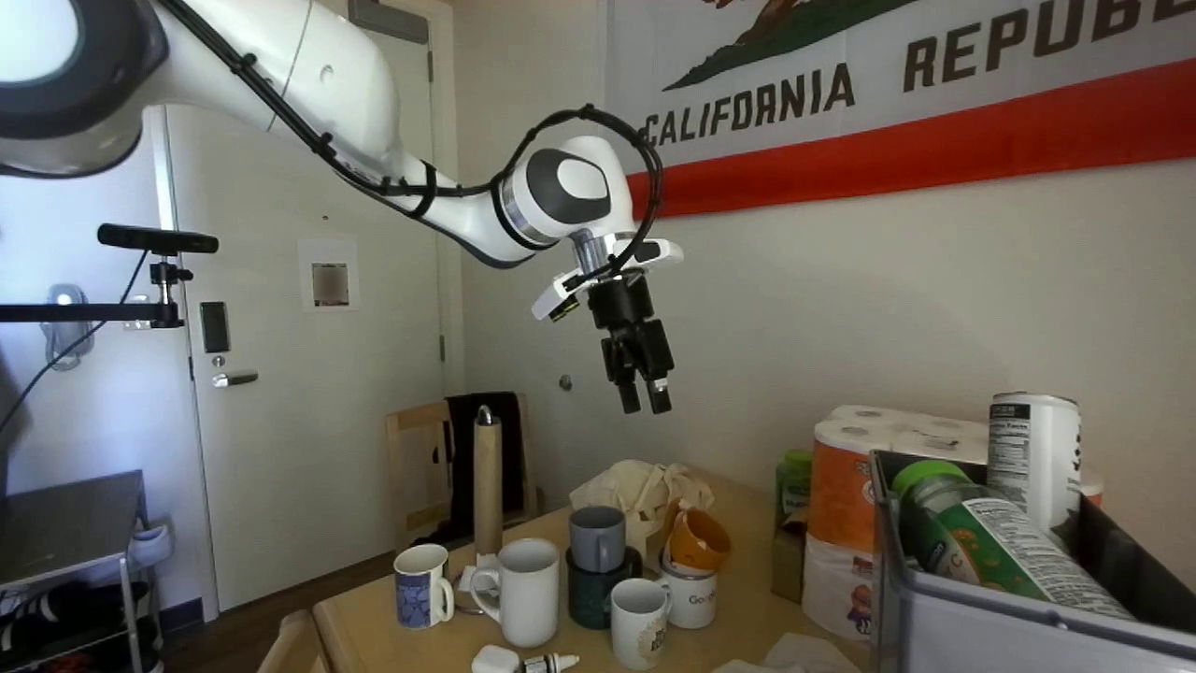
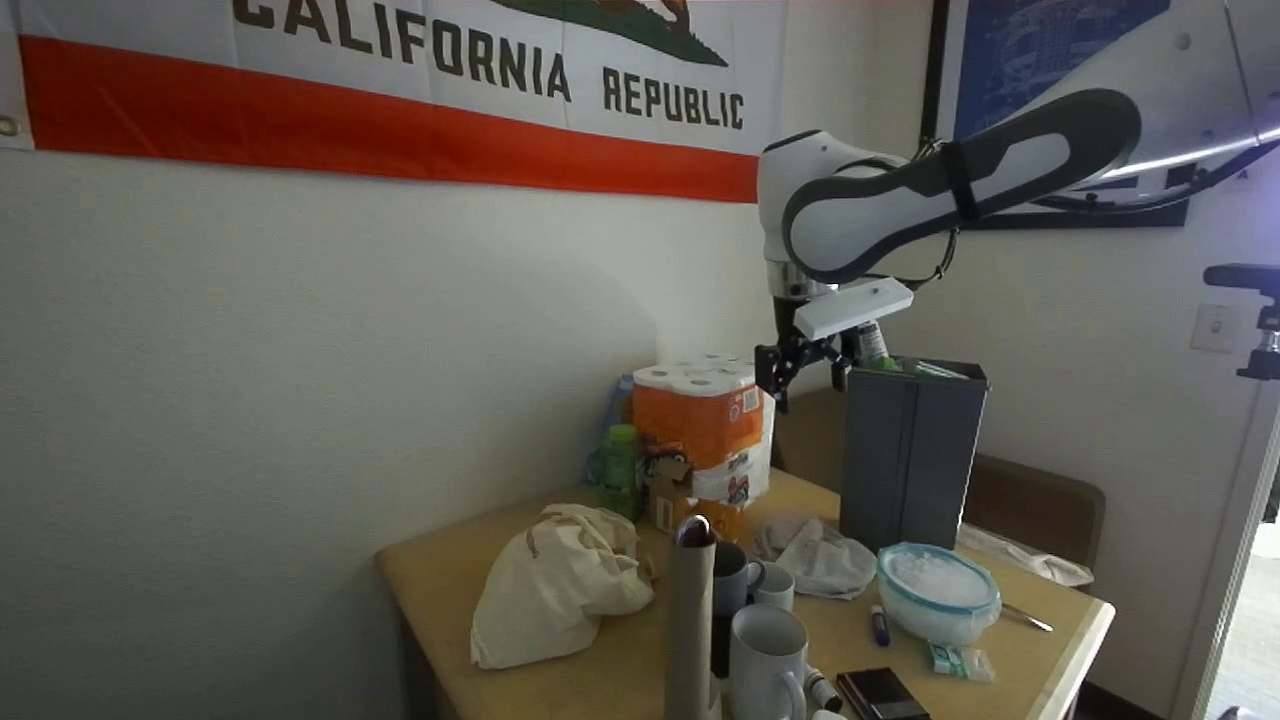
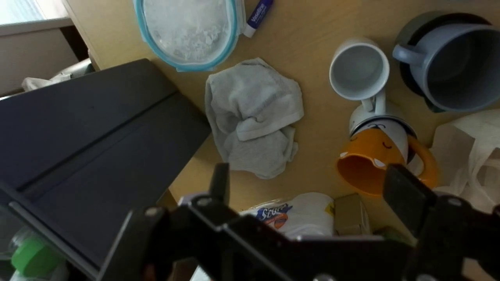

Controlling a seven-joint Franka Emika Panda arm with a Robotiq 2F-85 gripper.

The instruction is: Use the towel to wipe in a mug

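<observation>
My gripper is open and empty, high above the table; it shows in both exterior views. The grey towel lies crumpled on the table in the wrist view, left of the mugs; it also shows in an exterior view. A small white mug stands upright, opening up. A grey mug sits in a dark green mug. An orange mug lies tilted on a white Google mug. A large white mug and a blue-patterned mug stand nearby.
A tall grey bin with bottles and a can stands beside the towel. Paper roll packs, a cream cloth bag, a lidded container, a Vaseline tube and an upright tube stand or lie around.
</observation>
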